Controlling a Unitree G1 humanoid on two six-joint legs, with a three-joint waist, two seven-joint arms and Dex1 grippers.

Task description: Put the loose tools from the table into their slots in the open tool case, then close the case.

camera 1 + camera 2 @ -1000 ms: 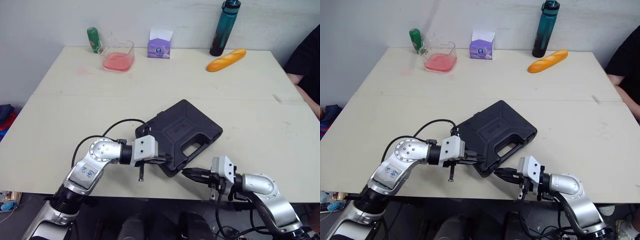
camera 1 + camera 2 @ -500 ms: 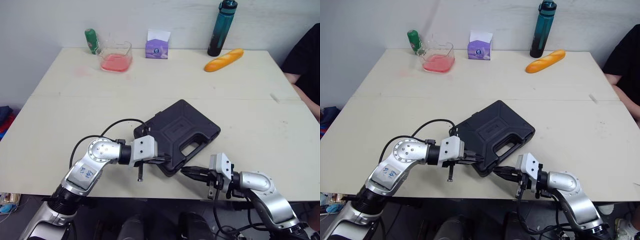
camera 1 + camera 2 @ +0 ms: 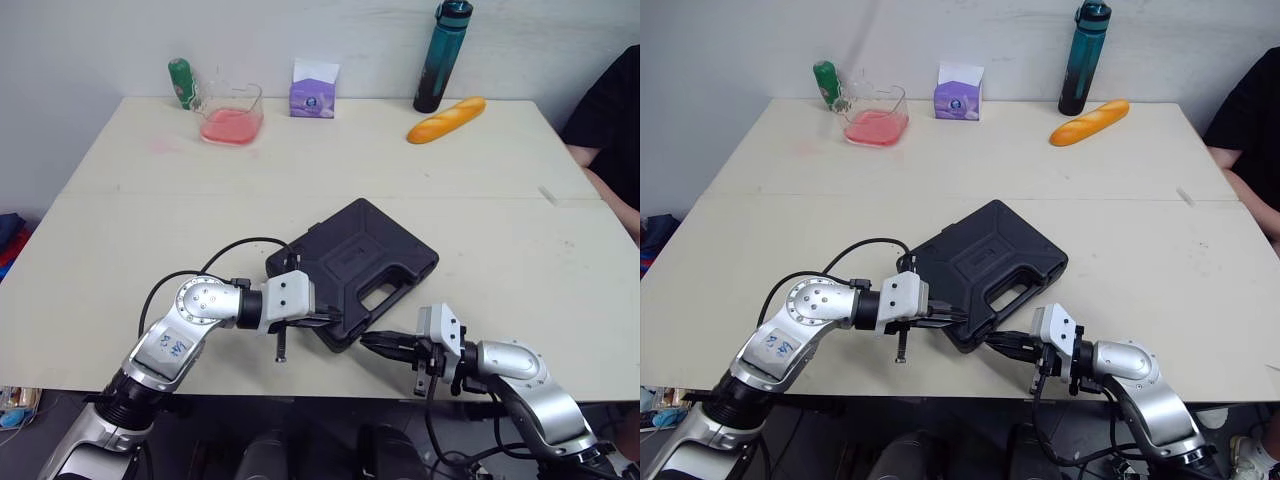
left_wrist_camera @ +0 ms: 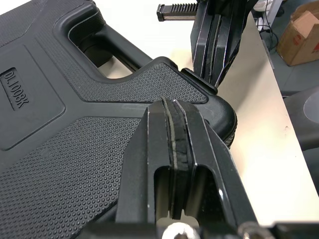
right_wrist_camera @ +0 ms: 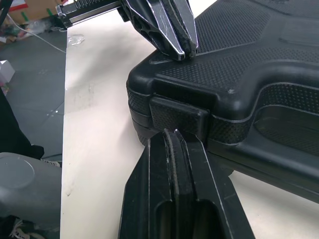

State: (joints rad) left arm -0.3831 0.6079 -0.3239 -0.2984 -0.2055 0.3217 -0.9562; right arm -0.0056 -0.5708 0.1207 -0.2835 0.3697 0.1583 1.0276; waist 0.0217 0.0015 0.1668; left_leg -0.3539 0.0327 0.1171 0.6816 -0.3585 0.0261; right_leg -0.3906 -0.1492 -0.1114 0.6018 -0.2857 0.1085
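- Black moulded plastic, lid already down: the tool case (image 3: 352, 262) lies closed and skewed on the worktop (image 3: 180, 215), one corner pointing at the near edge.
- With the lid shut, the packing looks done to me; this reads as the closing step.
- Left gripper (image 3: 335, 318) sits on top of the lid near that front corner, its fingers (image 4: 174, 142) pressed together into one blunt tip resting on the textured surface.
- My guess at why: it bears down so the two halves meet and the case can't skid.
- Right gripper (image 3: 369, 341) comes in low from the worktop's edge, fingers (image 5: 175, 164) pressed together too, tips right at the lower edge of the latch (image 5: 178, 117).
- Shut fingers make a firm pusher, handy for snapping that tab home; whether it has clicked, I cannot tell.
- Well apart at the far side stand a teal bottle (image 3: 437, 56) and a bread loaf (image 3: 446, 119), out of the way.
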